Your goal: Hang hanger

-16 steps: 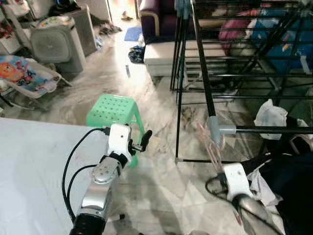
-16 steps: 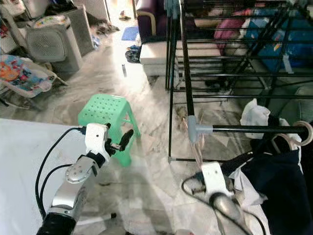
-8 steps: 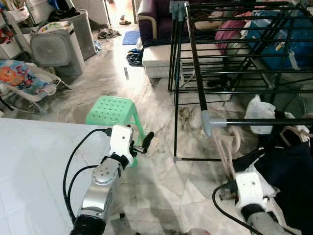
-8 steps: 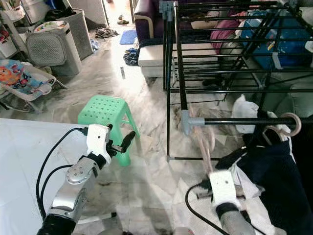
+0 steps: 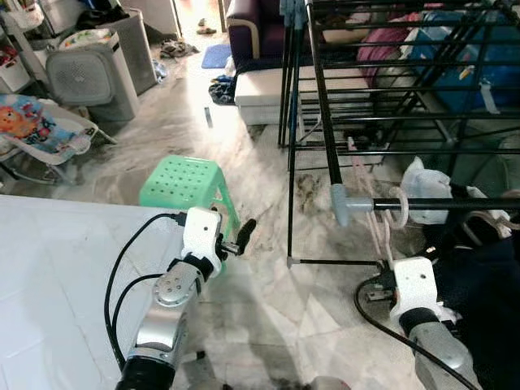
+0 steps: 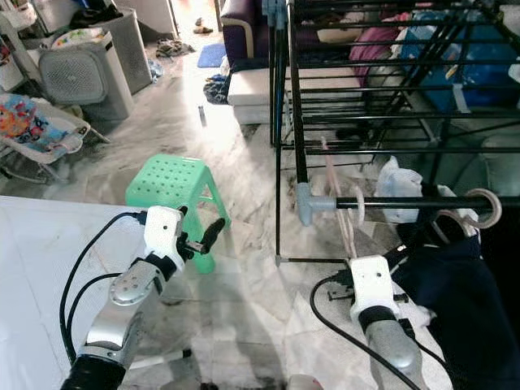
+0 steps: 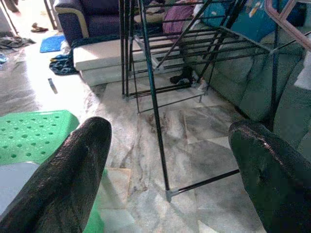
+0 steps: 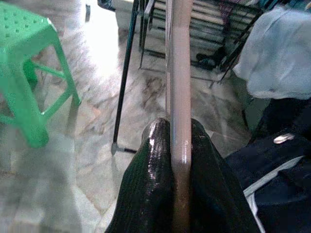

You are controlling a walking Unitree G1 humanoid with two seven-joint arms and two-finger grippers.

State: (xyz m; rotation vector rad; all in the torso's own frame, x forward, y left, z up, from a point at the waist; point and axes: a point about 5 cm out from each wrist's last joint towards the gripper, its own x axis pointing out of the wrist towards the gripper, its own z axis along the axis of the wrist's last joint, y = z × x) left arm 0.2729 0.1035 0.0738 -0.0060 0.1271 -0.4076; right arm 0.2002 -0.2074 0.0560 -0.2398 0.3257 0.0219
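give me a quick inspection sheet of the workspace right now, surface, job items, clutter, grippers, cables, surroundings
surface: marble-pattern floor; a white surface on the robot's left.
job's things: pink hanger with its hook over the black rail of the drying rack, near the rail's grey end cap; a second hanger hook sits further along the rail.
clutter: green stool; dark garment and white cloth by the rail.
grippers: right gripper shut on the pink hanger; left gripper open, holding nothing, raised beside the stool.
cables: black cables loop along the left arm and at the right wrist.
surroundings: grey laundry baskets, baby bouncer, sofa.
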